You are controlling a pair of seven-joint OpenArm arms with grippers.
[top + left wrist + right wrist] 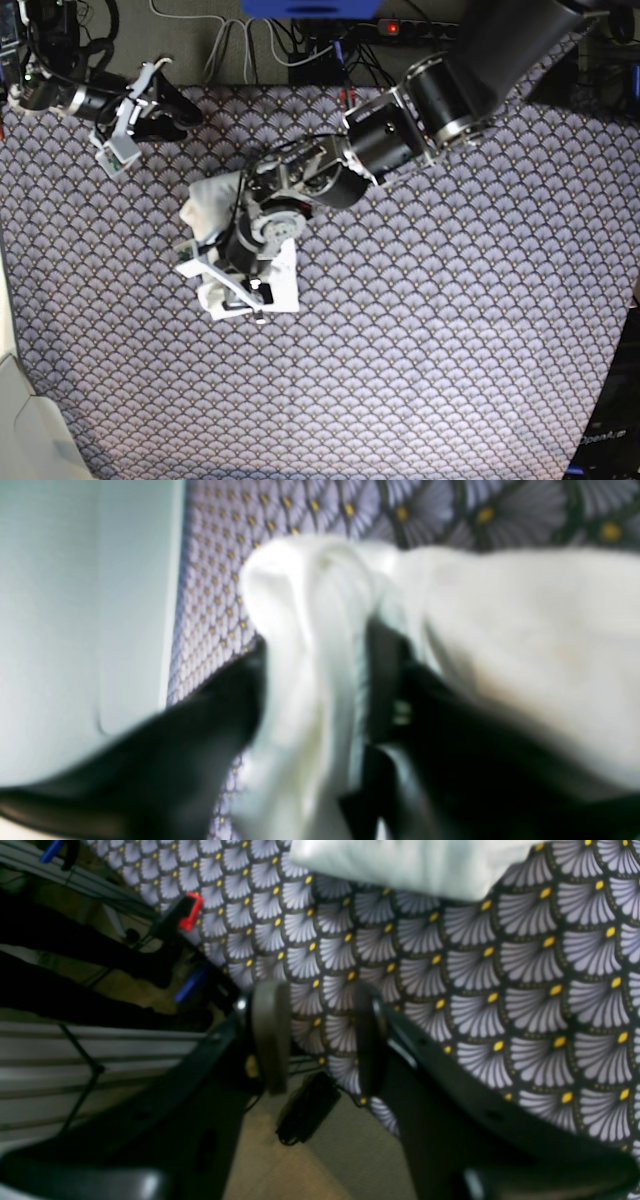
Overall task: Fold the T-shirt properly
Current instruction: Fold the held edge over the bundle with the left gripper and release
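The T-shirt (212,204) lies as a small bunched white bundle left of the table's middle, with a patch of black print showing on the white cloth. My left gripper (222,262) is down on it. In the left wrist view the left gripper (320,665) is partly open around a gathered fold of the T-shirt (525,620), with white cloth between the black fingers (235,695). My right gripper (178,112) hovers apart at the back left. In the right wrist view the right gripper (320,1035) is open and empty, and an edge of the T-shirt (410,865) shows beyond it.
A patterned tablecloth (450,300) covers the table. Its back edge is beside the right gripper, with red (190,910) and blue (190,982) clamps and the floor beyond. Cables and a power strip (420,28) lie behind. A white surface (20,420) is at the front left corner.
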